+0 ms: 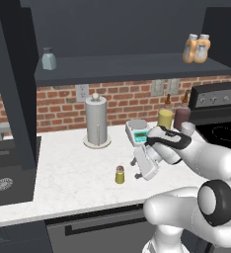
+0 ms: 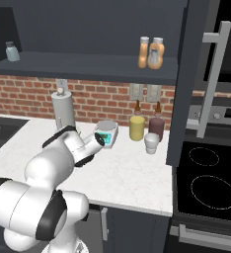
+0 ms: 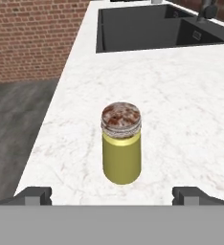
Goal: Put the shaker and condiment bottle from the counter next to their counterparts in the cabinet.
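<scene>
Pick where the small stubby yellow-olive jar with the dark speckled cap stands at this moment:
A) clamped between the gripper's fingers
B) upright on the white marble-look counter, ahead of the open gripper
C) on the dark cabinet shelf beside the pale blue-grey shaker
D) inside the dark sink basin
B: the yellow-olive jar stands upright on the white counter, with the open gripper short of it and its fingertips wide to either side.

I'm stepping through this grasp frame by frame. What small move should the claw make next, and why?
Probably ease forward until the small yellow-olive shaker jar sits between the fingers, then close. The claw is open, the jar stands upright on the white marble counter, centred ahead of its tips and untouched.
</scene>
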